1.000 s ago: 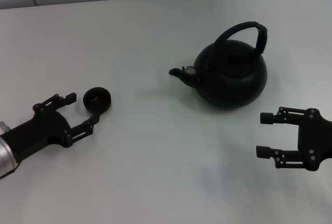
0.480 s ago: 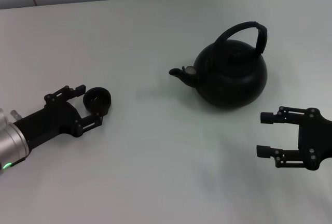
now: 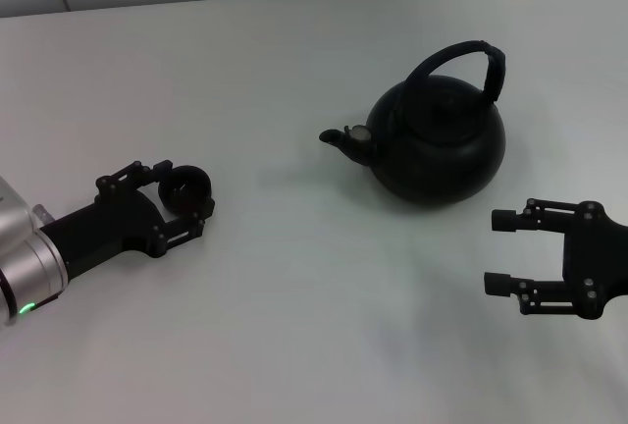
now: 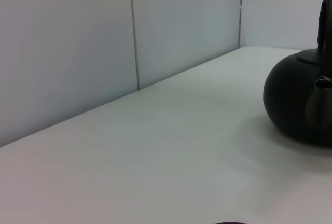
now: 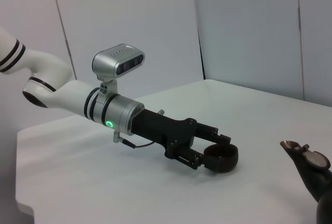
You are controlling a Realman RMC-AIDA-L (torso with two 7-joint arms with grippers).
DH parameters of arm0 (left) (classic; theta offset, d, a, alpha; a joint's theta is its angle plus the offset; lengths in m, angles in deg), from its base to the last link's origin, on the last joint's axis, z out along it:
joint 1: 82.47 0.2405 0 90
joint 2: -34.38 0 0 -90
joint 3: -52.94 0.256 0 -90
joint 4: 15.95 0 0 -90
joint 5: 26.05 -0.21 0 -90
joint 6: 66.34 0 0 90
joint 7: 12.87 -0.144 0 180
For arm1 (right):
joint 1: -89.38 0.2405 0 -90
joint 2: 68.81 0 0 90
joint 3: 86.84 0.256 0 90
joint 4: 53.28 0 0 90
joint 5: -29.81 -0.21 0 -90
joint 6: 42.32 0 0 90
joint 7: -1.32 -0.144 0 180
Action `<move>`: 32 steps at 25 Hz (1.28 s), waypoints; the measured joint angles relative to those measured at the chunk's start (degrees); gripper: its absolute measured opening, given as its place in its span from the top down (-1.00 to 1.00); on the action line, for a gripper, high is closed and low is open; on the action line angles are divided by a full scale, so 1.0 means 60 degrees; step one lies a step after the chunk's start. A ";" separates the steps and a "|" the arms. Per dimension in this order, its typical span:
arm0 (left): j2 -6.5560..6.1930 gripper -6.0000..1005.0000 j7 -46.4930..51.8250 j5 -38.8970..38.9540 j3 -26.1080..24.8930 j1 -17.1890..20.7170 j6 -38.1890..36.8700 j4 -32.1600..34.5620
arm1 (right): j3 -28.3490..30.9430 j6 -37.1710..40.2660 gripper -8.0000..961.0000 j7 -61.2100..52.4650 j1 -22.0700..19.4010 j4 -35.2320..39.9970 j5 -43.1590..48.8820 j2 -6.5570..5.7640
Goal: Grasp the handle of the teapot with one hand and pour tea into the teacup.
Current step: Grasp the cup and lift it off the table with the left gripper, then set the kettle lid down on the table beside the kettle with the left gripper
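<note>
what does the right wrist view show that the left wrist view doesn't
Only the right wrist view shows the left gripper, open around the teacup, plus the spout tip. Only the left wrist view shows the teapot body and part of its handle. Both share the white table and the grey wall panels. The right gripper appears in neither.

The teapot (image 3: 438,149) was matte black, handle (image 3: 461,66) included, with a small silvery cap at its spout. The teacup (image 3: 186,188) was dark brown-black. Both grippers, left (image 3: 177,203) and right (image 3: 502,252), were black (the left arm silver-white, a green light glowing). The desk (image 3: 294,296) was plain pale grey.
</note>
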 joint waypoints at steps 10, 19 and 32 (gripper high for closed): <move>-0.0001 -0.39 -0.0002 0.0000 -0.0002 -0.0031 0.0073 -0.0009 | 0.0000 0.0000 -0.56 -0.0016 -0.0001 0.0000 0.0000 0.0000; -0.0016 -0.36 0.0043 0.0004 -0.0061 -0.0077 -0.0244 0.0007 | -0.0001 -0.0077 -0.56 -0.0016 0.0039 0.0000 0.0000 -0.0014; -0.0001 -0.37 -0.0213 -0.0142 0.0054 -0.1278 -0.0252 -0.1088 | 0.0000 -0.0129 -0.56 -0.0016 0.0071 0.0000 0.0000 0.0014</move>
